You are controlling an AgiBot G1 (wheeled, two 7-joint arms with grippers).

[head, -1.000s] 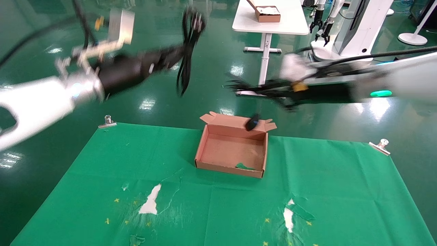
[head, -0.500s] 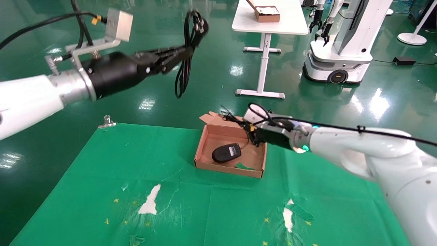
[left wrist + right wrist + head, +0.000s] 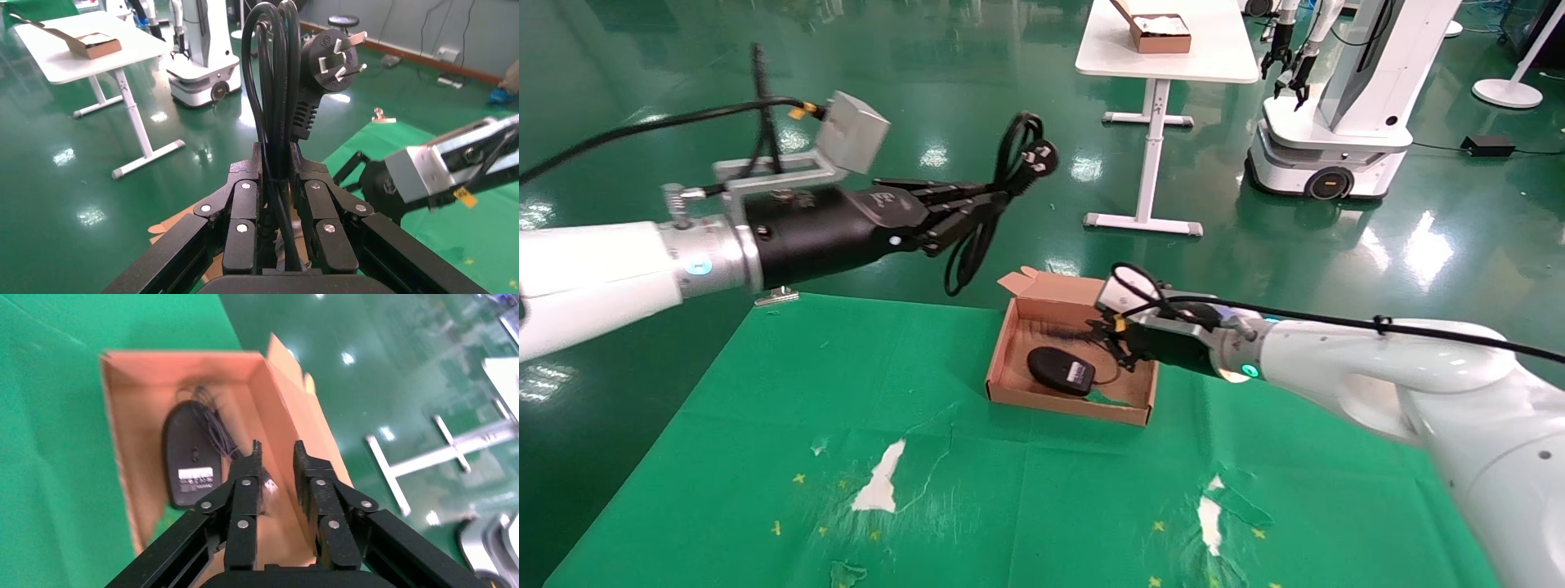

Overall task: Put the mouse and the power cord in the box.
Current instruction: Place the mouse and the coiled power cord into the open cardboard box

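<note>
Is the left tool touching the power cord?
Touching. In the left wrist view, the left tool is shut on the power cord, whose strands pass between its fingers.

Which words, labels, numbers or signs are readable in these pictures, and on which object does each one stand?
No text can be read with certainty.
Pale label on the mouse in the box: printed lines, too small and blurred to read.
Pale mark on the left gripper body: unreadable.
Power cord plug: faint markings, unreadable.
Right gripper: no lettering visible.
</note>
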